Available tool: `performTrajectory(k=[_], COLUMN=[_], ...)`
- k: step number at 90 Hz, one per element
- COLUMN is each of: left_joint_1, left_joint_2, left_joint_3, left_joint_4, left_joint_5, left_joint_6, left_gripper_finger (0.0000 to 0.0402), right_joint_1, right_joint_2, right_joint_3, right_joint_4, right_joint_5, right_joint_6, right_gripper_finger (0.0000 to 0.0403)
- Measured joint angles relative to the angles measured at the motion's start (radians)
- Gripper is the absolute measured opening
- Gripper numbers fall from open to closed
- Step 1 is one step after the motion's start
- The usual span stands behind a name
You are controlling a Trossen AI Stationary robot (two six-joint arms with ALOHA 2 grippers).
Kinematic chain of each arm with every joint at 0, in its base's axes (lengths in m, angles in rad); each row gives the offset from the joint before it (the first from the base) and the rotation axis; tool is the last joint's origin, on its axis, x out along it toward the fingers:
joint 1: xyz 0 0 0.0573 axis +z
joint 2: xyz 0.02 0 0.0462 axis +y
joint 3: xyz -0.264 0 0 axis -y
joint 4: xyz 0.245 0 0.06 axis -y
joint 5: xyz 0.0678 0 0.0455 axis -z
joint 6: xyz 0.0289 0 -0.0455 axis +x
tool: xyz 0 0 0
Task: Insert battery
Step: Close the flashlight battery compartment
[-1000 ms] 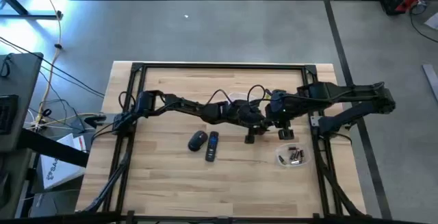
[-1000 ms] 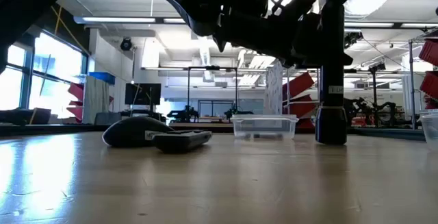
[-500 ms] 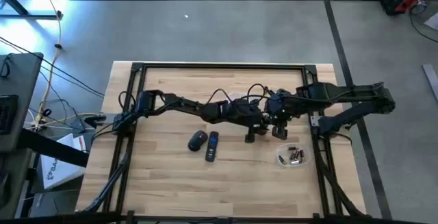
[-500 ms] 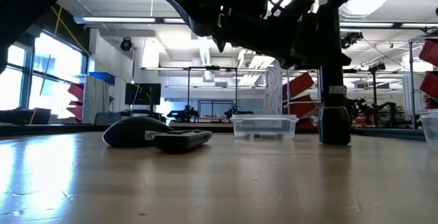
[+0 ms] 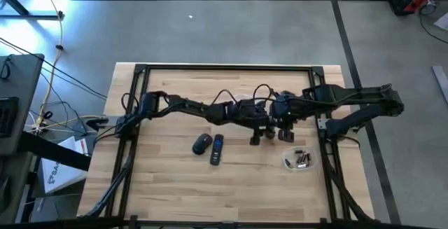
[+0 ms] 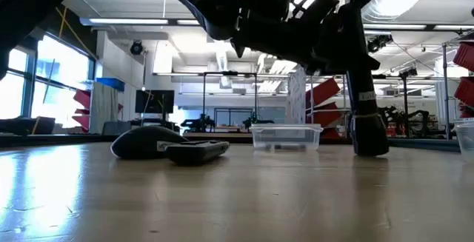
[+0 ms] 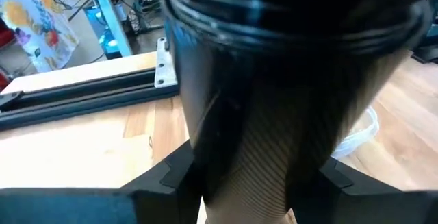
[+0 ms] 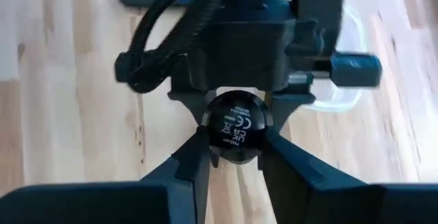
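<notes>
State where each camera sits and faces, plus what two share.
High view: overhead, straight down on the table; both arms show.
Low view: tabletop height, facing the room; arms overhead.
Left wrist view: past the left pincer, clamping a dark cylinder.
Right wrist view: past the right pincer, gripping its end cap.
Shared: high and low views both show the remote.

Bright ceiling lights and windows backlight the low view, silhouetting the arms; wrist views blur close up.
</notes>
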Motion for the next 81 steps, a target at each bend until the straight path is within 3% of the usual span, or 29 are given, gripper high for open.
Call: performTrajectory(k=[37,54,81], left_joint_1=[-0.016,-0.016,-0.012], left_joint_2=[-0.006,-0.002,-0.002], left_joint_3=[0.064,0.108,0.111], left_joint_4=[-0.172,-0.247,-0.261], left_joint_5=[-0.007,-0.007,-0.004], left_joint_6=[0.07,0.092,0.122], left_gripper_finger=[0.0146,0.0146,0.0146], right_joint_1=[0.035,0.058,0.077], right_joint_2=[-0.009,-0.058,-0.137], right_joint_3=[0.008,0.08,0.081], right_joint_4=[-0.03,-0.05,-0.124], right_joint_5=[-0.017,0.055,0.131], right_joint_6=[0.083,0.091,0.087], right_gripper_finger=[0.0089,0.0089,0.009])
